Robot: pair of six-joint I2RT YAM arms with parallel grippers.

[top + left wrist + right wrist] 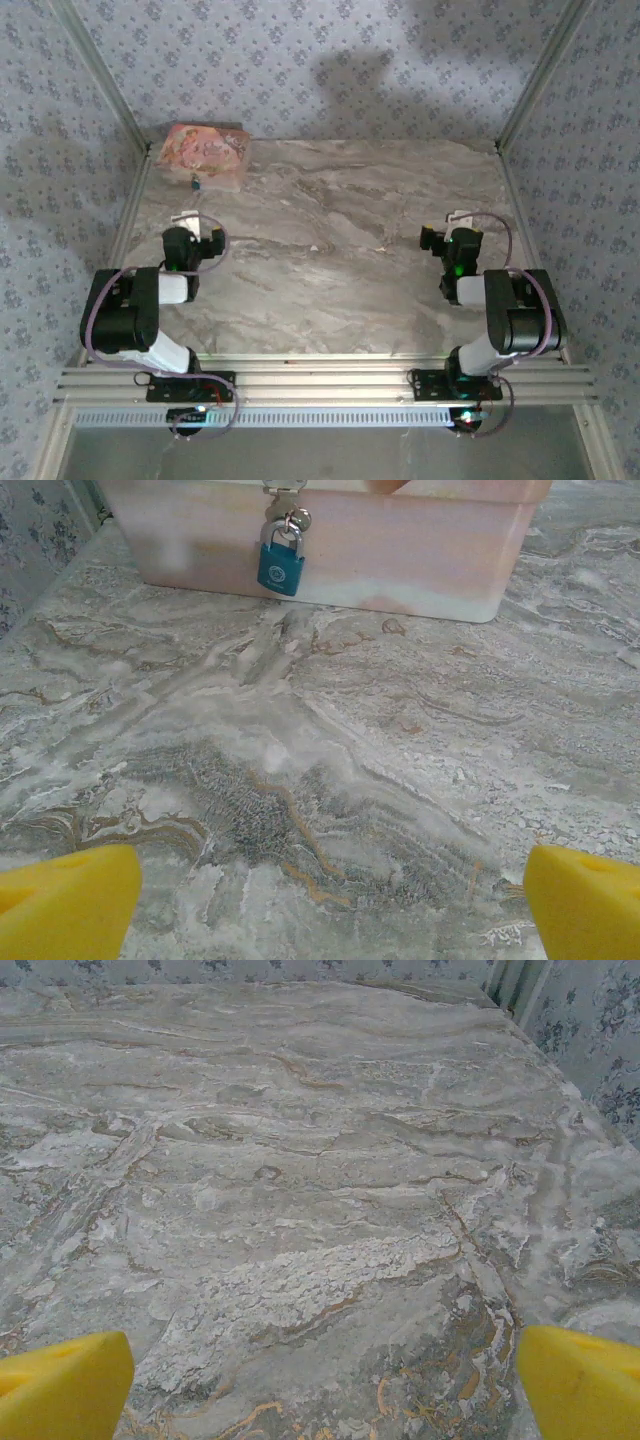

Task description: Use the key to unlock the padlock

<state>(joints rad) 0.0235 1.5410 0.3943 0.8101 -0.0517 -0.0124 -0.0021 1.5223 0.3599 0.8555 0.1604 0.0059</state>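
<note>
With my left hand (325,905) and right hand (325,1385) both released and empty, I'd creep the left straight at the padlock (281,568) hanging on the box (420,560) front.

Left tool (327,905) wide open; right tool (322,1385) wide open.

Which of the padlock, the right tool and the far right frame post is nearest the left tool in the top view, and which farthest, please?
From the left tool:
1. padlock, just ahead, hanging on the pink box.
2. right tool, well off to its right.
3. frame post, at the far right corner.
</note>
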